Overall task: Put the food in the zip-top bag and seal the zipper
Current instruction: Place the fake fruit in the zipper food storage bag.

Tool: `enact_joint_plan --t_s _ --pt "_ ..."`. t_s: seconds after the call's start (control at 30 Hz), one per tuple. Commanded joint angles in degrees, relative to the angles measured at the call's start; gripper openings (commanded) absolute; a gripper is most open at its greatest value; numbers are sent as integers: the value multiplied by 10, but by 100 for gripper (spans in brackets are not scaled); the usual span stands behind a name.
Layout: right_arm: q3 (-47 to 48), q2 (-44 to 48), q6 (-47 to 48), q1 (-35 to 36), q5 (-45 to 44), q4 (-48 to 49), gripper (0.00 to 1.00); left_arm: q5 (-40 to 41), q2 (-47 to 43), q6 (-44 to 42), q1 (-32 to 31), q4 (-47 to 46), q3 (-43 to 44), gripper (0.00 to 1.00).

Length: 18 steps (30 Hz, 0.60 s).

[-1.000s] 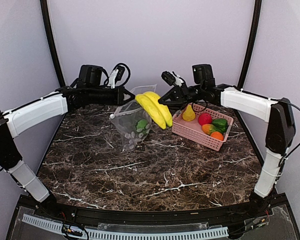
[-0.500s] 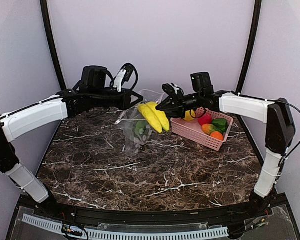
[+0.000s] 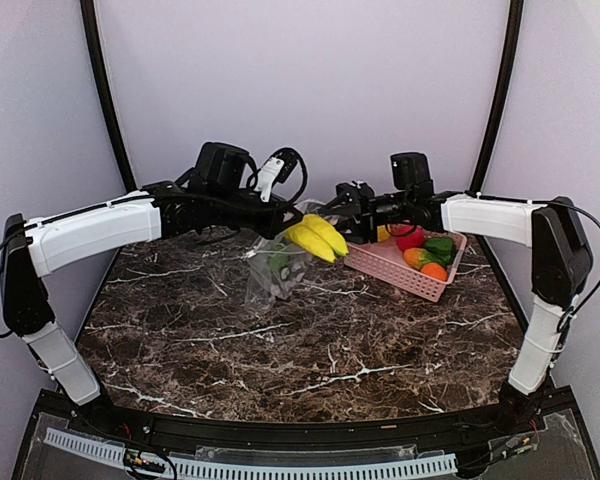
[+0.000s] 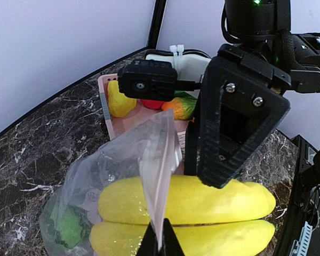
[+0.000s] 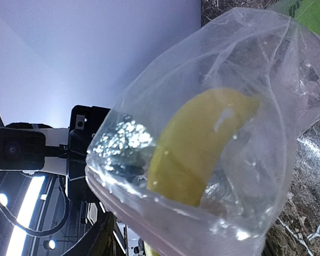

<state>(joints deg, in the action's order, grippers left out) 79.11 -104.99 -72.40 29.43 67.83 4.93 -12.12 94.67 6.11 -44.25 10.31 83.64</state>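
The zip-top bag hangs over the far middle of the table, lifted by its top edge. That edge, the pinkish zipper, is pinched between the closed tips of the left end effector, so that the mouth is presented towards the right arm. A green piece is seen inside the bag.

The banana is being released by the right end effector, whose fingers are opening across its middle. It is at the mouth. In the right wrist view its tip is seen through the clear film, so it is judged to be partly inside. The pear, the red-pink fruit, the green pepper and the orange lie in the pink basket just beside.

Insertion of the banana is judged to be the step in hand. It is done well if the lip is held high and taut by the left arm and the banana is driven tip-first, downwards towards the green piece. Release should be completed only when most of the fruit sits below the zipper. A sideways push against the bag wall is to be avoided, since the film could be dragged out of the pinch.
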Motion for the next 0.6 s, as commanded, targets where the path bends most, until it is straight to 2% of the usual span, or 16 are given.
enact_joint_plan --t_s 0.0,0.2,0.23,0.27,0.3,0.4,0.57 --pt "14 25 -35 -6 9 34 57 44 3 -7 -1 21 20 1" --pt "10 44 -30 -19 10 26 65 69 19 -2 6 39 26 1" --pt "7 46 -25 -21 11 24 73 71 21 5 9 39 26 1" --pt "2 48 -21 -24 11 25 90 69 21 17 14 36 26 1" --pt "1 48 -9 -27 11 26 98 61 20 25 18 28 22 1" --pt "14 47 70 -44 -1 -9 99 37 9 69 40 3 8 1" --pt "77 54 244 -57 -40 -130 99 -7 -14 149 80 -57 -31 1"
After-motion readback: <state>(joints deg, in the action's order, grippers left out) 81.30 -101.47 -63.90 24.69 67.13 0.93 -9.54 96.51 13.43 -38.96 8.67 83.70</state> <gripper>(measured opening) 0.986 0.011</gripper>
